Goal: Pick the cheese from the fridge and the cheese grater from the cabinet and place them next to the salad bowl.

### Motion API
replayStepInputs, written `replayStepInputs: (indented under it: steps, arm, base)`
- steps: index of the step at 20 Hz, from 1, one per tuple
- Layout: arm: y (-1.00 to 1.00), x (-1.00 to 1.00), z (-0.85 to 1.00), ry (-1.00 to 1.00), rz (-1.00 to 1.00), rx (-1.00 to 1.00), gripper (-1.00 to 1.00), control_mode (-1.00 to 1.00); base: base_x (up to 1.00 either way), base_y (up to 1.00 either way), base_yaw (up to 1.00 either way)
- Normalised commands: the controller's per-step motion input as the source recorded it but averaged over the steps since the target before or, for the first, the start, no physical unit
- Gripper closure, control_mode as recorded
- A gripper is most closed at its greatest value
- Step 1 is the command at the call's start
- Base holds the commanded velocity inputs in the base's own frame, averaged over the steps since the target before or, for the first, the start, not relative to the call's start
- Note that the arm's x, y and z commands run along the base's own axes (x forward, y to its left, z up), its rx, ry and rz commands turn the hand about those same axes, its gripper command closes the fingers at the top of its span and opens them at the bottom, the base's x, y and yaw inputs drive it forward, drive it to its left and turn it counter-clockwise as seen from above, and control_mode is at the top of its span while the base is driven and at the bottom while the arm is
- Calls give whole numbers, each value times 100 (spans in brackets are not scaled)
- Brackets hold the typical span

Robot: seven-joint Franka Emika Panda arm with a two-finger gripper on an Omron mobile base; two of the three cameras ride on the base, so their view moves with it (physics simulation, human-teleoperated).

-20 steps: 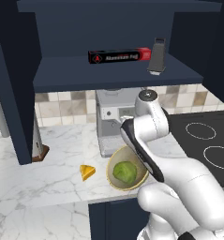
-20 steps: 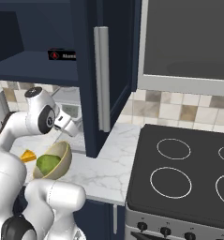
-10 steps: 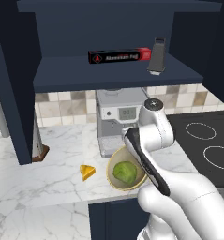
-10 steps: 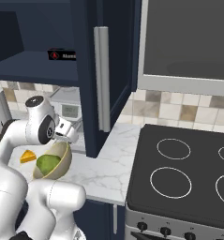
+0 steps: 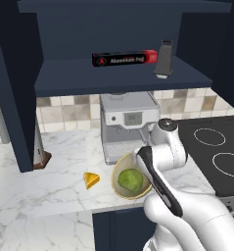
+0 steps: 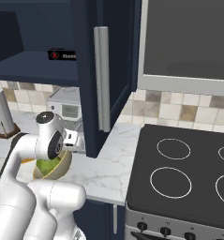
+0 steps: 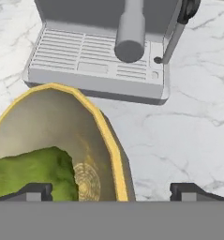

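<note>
Arm: I see it folded over the salad bowl (image 5: 131,179) | gripper (image 7: 111,191) above its rim, jaws wide, empty | cheese (image 5: 91,180) just left of bowl | cheese grater (image 5: 164,59) above (cabinet (image 5: 113,76) shelf)

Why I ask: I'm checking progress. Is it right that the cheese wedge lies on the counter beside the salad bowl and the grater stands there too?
Not quite. The cheese does lie on the counter beside the salad bowl, but the cheese grater stands up on the cabinet shelf, next to the black-and-red box, as the left base view shows.
</note>
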Motion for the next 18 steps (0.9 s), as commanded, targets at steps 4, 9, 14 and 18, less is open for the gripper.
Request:
replayStepInputs:
  steps: [4,9,14,18]
  arm:
    - [-18,-1,-49,1,15,-8,-100,-100]
    - [-44,0,-36,1,10,-1,-100,-100]
    - [-57,-1,-45,0,11,0,-100,-100]
    - [-52,-6,-52,0,9,-5,-100,-100]
  base:
    - [0,0,0]
    - [0,0,0]
    - [0,0,0]
    - [0,0,0]
